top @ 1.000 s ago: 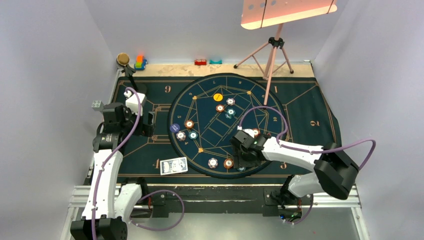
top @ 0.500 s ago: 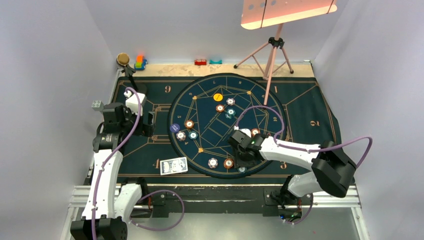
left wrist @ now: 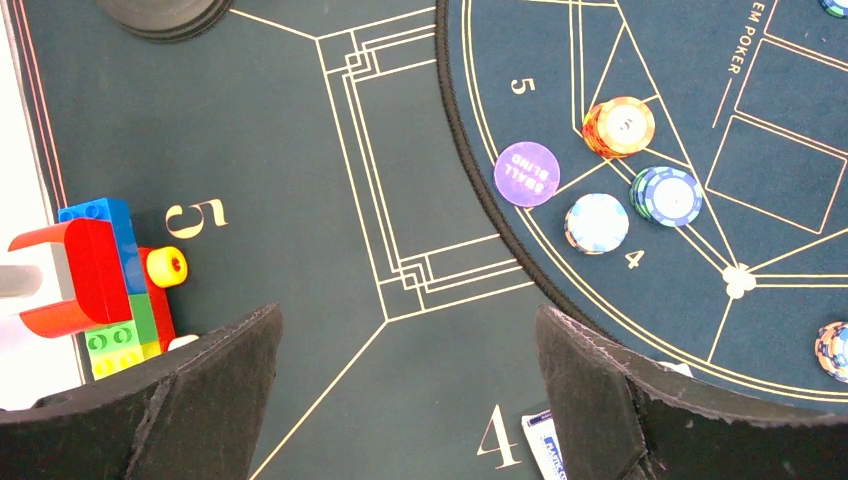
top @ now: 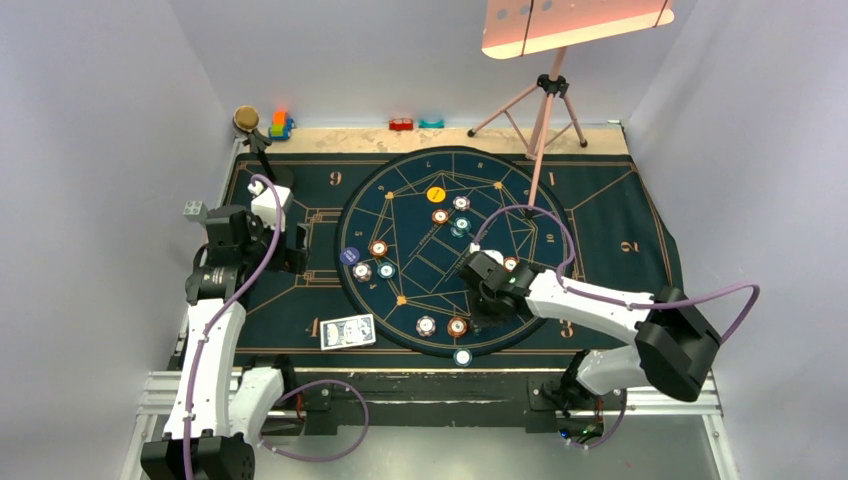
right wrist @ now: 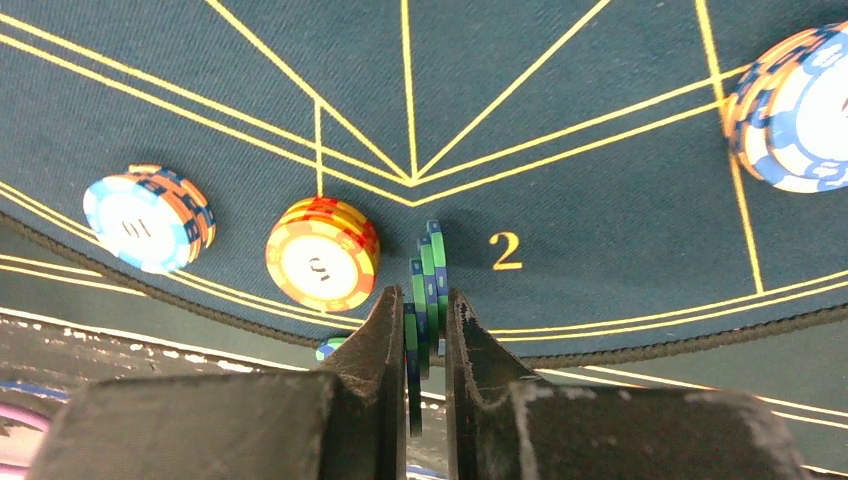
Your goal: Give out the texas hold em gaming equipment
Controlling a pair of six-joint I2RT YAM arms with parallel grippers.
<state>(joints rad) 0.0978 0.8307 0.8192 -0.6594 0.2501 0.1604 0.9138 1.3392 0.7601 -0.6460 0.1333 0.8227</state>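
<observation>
I had the right gripper (right wrist: 420, 312) nipped down narrow on a few teal chips (right wrist: 433, 258) held on edge, four of them I think, though the wrist view showed only their rims; they stood at the near rim of the round mat (top: 420, 272), just beside its gold numeral two; an orange stack (right wrist: 322, 252) sat just to the left of the pinch on that same near rim, close but not touching the finger, and a white-faced stack (right wrist: 148, 220) lay further left along it; a lone teal chip (top: 462, 357) lay flat just off the near rim of the round mat, towards the arm bases; the card deck (top: 347, 330) rested outside the mat's near-left rim; the left gripper (left wrist: 410, 400) hung with its jaws spread wide and nothing between them, over the cloth off the mat's left rim. To my mind the step was carrying this small pinch to a player's place; done well, that meant lifting straight up first so the left finger cleared the orange stack, holding the squeeze steady because chips gripped by their edges could fan and slip, travelling low over the mat, and lowering until the rims touched cloth before easing the fingers apart.
</observation>
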